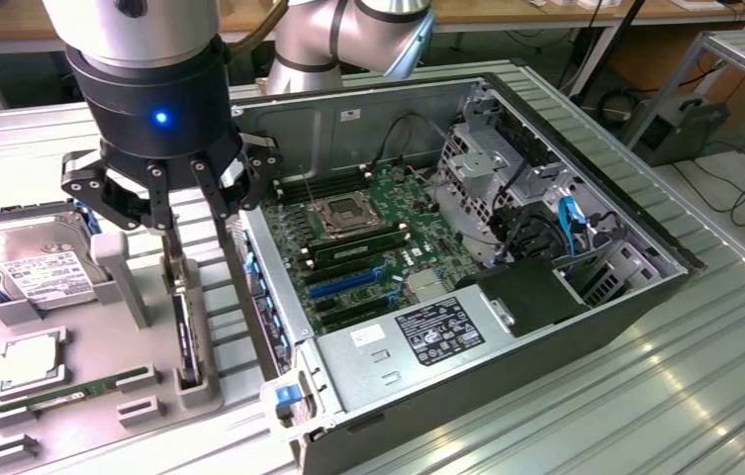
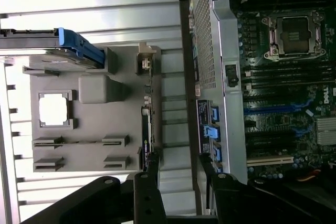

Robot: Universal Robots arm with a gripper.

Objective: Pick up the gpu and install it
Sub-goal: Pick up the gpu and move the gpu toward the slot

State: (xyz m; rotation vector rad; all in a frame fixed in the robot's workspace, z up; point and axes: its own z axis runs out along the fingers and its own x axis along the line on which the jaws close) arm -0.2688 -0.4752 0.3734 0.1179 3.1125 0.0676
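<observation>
The arm hung straight down in the upper left of the exterior view. Its pincer (image 1: 194, 233) was spread wide and held nothing, between the grey parts holder (image 1: 102, 341) and the open computer case (image 1: 544, 386). The gpu (image 1: 187, 332) stood on edge in the holder's slot, just below one fingertip (image 2: 151, 161).

Exterior view: high, angled down on open computer case (image 1: 320, 124) and grey fixture tray (image 1: 108, 351). Wrist view: straight down, closer; shares both.
</observation>
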